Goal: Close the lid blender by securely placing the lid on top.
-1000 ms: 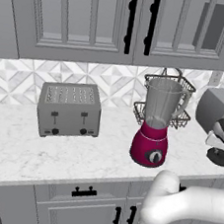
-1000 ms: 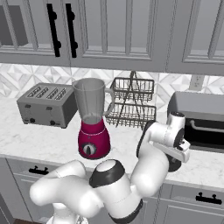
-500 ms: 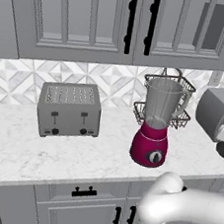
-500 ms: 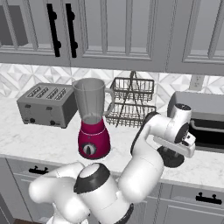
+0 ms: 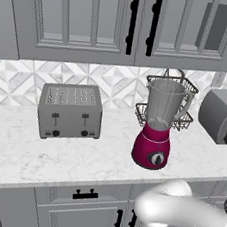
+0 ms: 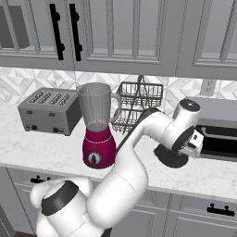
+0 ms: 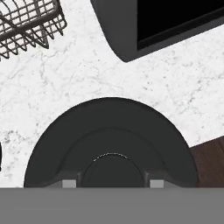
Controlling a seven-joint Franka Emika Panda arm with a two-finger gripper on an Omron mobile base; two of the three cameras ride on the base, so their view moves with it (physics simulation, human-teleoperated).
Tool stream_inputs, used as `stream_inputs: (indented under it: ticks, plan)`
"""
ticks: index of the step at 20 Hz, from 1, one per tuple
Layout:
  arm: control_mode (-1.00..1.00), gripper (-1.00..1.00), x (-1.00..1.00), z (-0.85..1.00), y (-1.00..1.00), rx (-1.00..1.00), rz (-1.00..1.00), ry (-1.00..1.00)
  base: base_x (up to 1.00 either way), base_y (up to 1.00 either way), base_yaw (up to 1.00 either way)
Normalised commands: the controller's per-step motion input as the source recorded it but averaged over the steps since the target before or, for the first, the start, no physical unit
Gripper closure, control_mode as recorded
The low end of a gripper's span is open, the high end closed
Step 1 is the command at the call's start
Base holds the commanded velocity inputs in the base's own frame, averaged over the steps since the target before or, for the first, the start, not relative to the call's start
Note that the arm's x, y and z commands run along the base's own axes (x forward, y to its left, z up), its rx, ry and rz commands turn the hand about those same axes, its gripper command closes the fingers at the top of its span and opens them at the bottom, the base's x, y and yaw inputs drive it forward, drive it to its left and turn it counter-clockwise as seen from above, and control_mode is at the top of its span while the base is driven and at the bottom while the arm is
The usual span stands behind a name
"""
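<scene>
nearby: wire rack (image 7: 30, 22), oven (image 7: 148, 22) by lid (image 7: 109, 140)

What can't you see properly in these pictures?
- Gripper fingertips: in the hand view only small bits of them show, in front of the lid at the bottom.
- Gripper in the right base view: the white hand blocks where it meets the lid.
- Lid's far side: hidden behind the hand in the right base view.
- Grey appliance: cut off by the left base view's right edge.
- Wire rack: partly behind the blender.

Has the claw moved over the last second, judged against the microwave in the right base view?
Yes. The claw has risen from the counter edge up toward the microwave, carrying the lid.
</scene>
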Motion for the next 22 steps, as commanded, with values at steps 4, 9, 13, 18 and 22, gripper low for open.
stream_inputs:
  ticks: [4, 9, 13, 18, 22]
  plan:
    - [-1.0, 1.0, -0.41, 0.94, 0.56, 0.0, 0.05, -0.24, 0.0, 0.0, 0.0]
    - [-1.0, 1.0, -0.32, 0.97, 0.68, 0.0, 0.06, -0.16, 0.0, 0.0, 0.0]
    - [-1.0, 1.0, -0.29, 0.95, 0.76, 0.0, 0.06, -0.12, 0.0, 0.0, 0.0]
    - [-1.0, 1.0, -0.23, 0.85, 0.76, 0.0, 0.06, -0.1, 0.0, 0.0, 0.0]
    - [-1.0, 1.0, -0.09, 0.73, 0.74, 0.0, 0.04, -0.13, 0.0, 0.0, 0.0]
